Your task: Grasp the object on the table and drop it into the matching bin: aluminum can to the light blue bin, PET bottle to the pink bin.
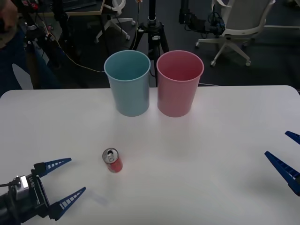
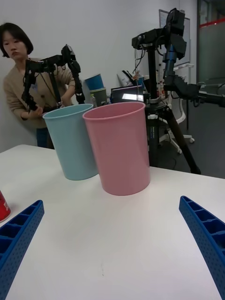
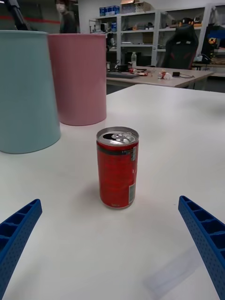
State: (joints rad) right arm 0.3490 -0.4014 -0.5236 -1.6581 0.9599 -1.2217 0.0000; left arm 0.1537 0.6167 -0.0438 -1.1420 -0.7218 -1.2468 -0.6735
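Note:
A small red aluminum can (image 1: 113, 161) with a silver pull-tab top stands upright on the white table (image 1: 211, 140), left of centre and near the front. My left gripper (image 1: 66, 180) is open, low over the table just left of the can, which stands between and ahead of its blue fingers (image 3: 202, 229) in the left wrist view (image 3: 117, 168). The light blue bin (image 1: 128, 83) and the pink bin (image 1: 179, 83) stand side by side at the table's back. At the right edge my right gripper (image 1: 287, 153) is open, far from the can.
Beyond the table's far edge are a black tripod (image 1: 152, 33), office chairs (image 1: 239, 26) and cables. A person (image 2: 26, 89) stands behind the bins at another stand. Bare table surface lies between the can and both bins.

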